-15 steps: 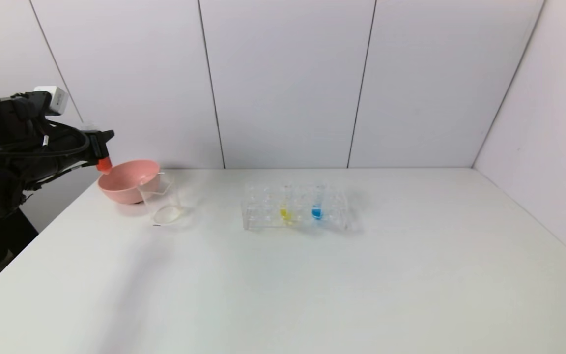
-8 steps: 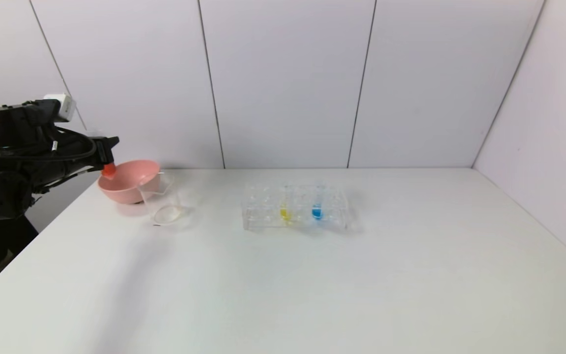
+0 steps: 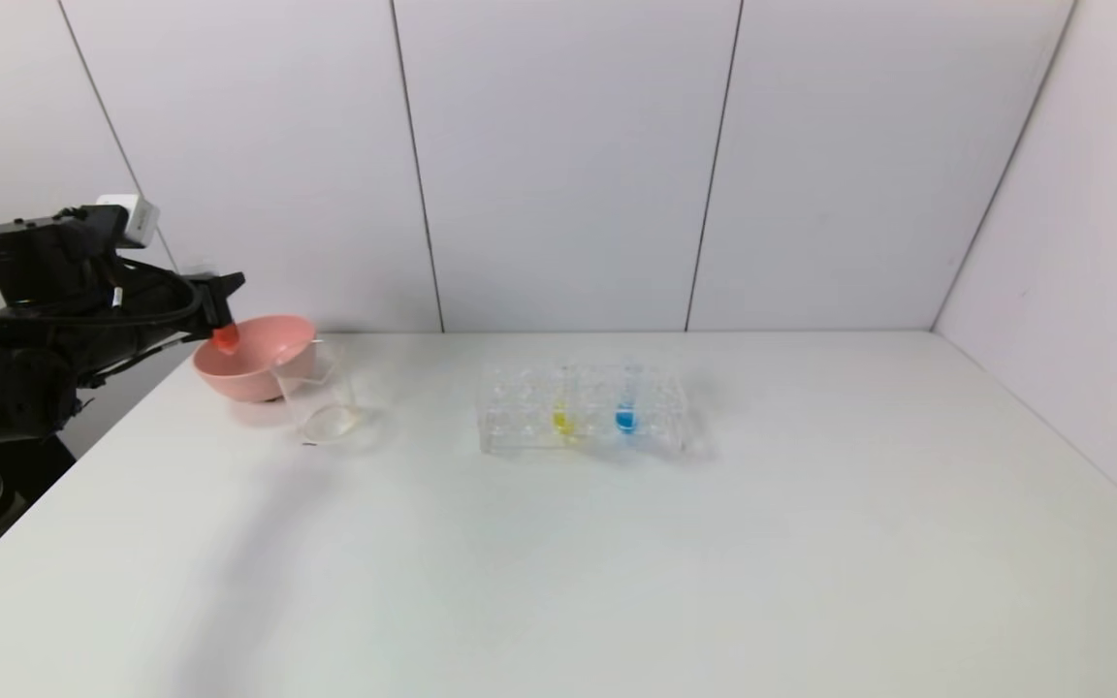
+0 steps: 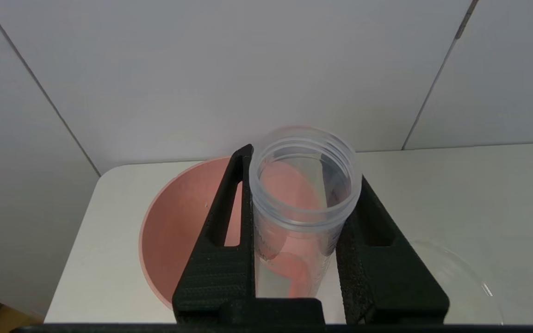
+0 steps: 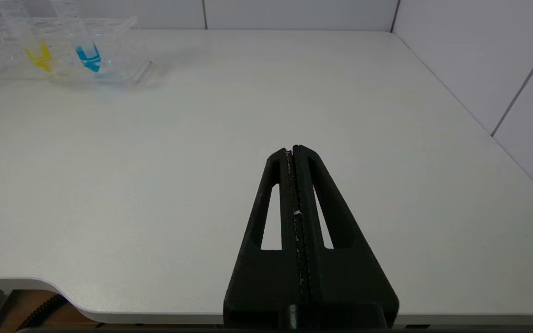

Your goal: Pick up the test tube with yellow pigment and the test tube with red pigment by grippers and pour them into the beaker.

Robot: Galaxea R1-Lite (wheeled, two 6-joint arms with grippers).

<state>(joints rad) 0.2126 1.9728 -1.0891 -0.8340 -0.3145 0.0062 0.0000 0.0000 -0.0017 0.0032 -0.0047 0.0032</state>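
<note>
The left gripper (image 3: 225, 308) is clamped on the red tube (image 3: 225, 336), holding it over the pink bowl (image 3: 263, 373) at the table's (image 3: 558, 543) far left — the beaker (image 3: 321, 402) stands just right of the bowl. The yellow tube (image 3: 563, 412) sits in the rack (image 3: 583, 412), mid-table. The right gripper (image 5: 293, 150) — fingers pressed together — hovers over the near right edge.

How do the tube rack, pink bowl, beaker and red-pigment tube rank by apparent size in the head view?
1. Tube rack, widest.
2. Pink bowl.
3. Beaker, narrower than the bowl, similar height; the bowl sits slightly farther back.
4. Red-pigment tube, mostly hidden in the left gripper.
</note>
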